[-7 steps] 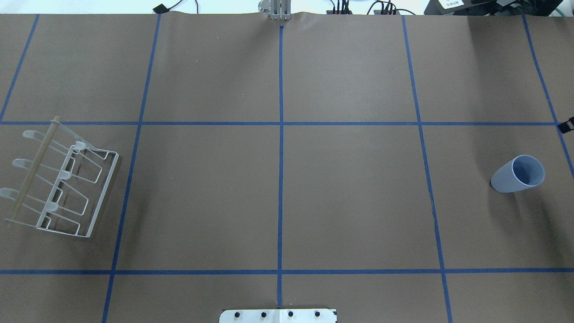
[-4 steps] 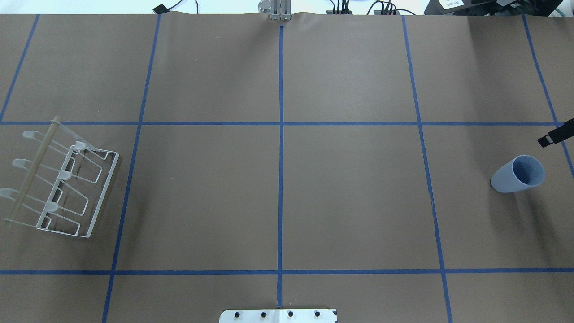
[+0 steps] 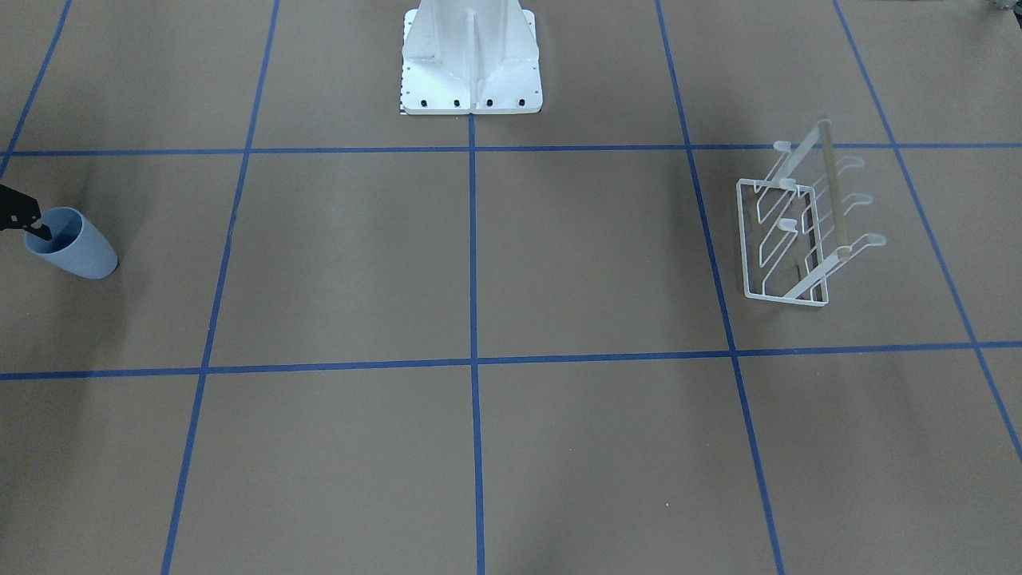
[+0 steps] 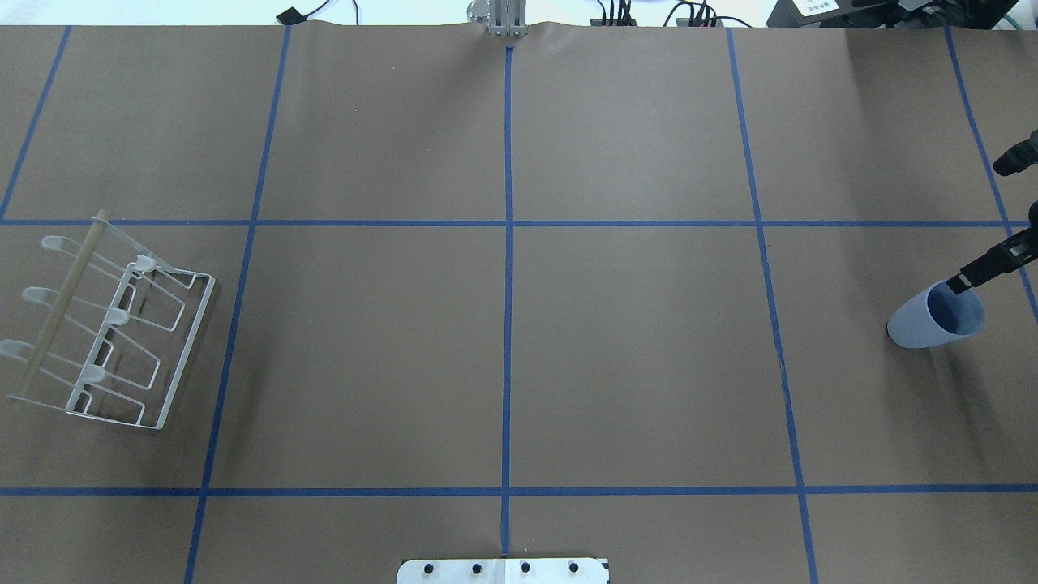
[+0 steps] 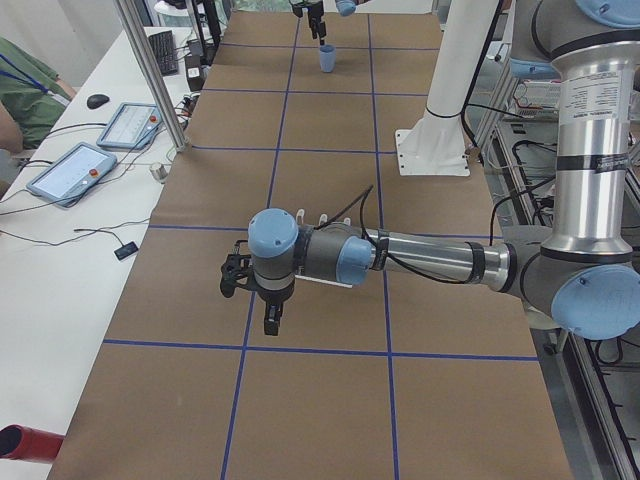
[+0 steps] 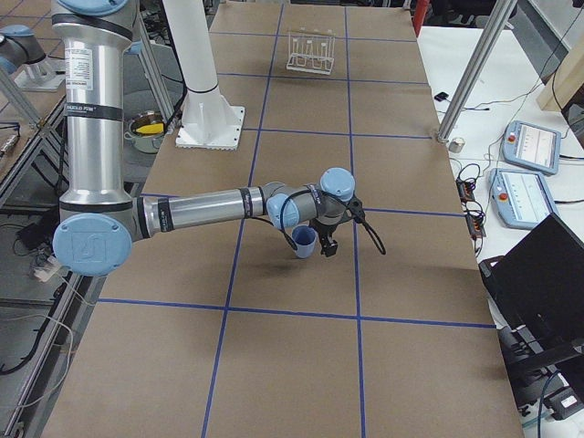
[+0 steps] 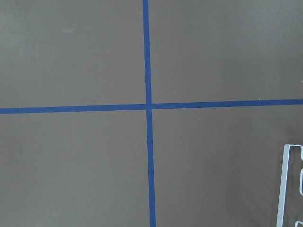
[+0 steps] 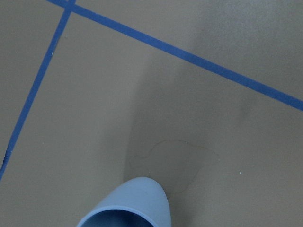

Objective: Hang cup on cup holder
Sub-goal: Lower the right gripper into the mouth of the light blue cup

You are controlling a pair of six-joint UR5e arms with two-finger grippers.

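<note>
The light-blue cup [image 4: 932, 318] stands upright at the table's right end, also in the front view [image 3: 76, 249], the right side view [image 6: 305, 241] and the right wrist view [image 8: 135, 203]. My right gripper [image 4: 977, 227] is open, coming in from the right edge. One finger [image 4: 985, 264] has its tip at the cup's rim, also seen in the front view [image 3: 24, 214]. The white wire cup holder [image 4: 113, 328] with its wooden bar stands at the left end [image 3: 798, 231]. My left gripper [image 5: 262, 310] hovers near it; I cannot tell if it is open.
The white robot pedestal [image 3: 471, 56] stands at the table's near middle edge. Blue tape lines grid the brown table. Metal posts [image 6: 474, 68] and tablets [image 6: 529, 146] stand along the operators' side. A corner of the holder's base frame [image 7: 286, 189] shows in the left wrist view.
My right gripper has come in from the right edge and moved down toward the cup; its finger tip now reaches the cup's rim. Cup and holder have not moved.
</note>
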